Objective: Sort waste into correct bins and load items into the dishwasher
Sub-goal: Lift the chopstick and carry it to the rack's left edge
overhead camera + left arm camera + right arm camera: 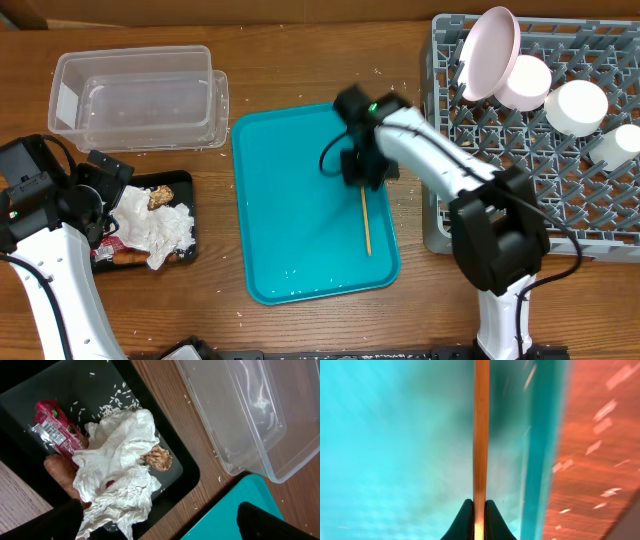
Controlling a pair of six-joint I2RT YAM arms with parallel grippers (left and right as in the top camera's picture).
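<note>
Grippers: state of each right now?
Left gripper: open, holding nothing.
Right gripper: closed on the thin wooden stick.

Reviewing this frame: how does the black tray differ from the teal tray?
The black tray is smaller and dark; the teal tray is larger and bright. The black tray holds crumpled napkins and a red wrapper; the teal tray has a wooden stick, pinched by the right gripper. Both are shallow with rounded corners, on the wooden table.
</note>
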